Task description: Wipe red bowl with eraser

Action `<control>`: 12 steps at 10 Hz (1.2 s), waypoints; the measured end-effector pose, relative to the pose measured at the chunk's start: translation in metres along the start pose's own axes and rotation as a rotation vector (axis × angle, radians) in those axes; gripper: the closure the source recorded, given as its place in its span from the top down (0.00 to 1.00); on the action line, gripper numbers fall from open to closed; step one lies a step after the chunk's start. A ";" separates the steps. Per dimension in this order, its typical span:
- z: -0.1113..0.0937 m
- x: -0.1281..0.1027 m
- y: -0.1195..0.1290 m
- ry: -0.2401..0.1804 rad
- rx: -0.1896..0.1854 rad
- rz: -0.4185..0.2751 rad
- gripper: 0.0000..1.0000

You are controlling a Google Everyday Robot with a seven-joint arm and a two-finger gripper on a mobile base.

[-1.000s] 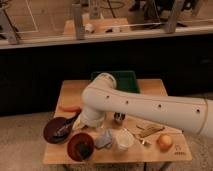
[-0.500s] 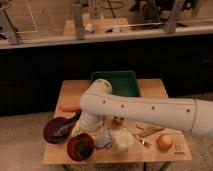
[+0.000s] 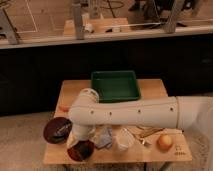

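The red bowl (image 3: 80,150) sits at the front left corner of the wooden table (image 3: 155,87). My white arm reaches in from the right, bends at its elbow (image 3: 86,104) and points down. My gripper (image 3: 78,138) is at the end of it, just above the bowl's back rim and mostly hidden by the wrist. The eraser does not show; it may be hidden under the gripper.
A larger maroon dish with a utensil (image 3: 56,129) lies left of the bowl. A green tray (image 3: 115,85) stands at the back. A blue-grey sponge (image 3: 103,138), a clear cup (image 3: 123,140), gold utensils (image 3: 146,133) and an orange fruit (image 3: 165,142) lie along the front. A small orange thing (image 3: 63,107) lies at the left edge.
My arm has shifted and lowered a little, bringing the gripper closer to the red bowl. The objects on the table have not moved.
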 end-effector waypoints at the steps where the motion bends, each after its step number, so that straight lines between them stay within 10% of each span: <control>1: 0.013 -0.003 -0.001 0.000 -0.019 -0.016 0.80; 9: 0.055 -0.007 0.003 -0.023 -0.101 -0.040 0.79; 12: 0.055 -0.006 0.009 -0.023 -0.119 -0.020 0.53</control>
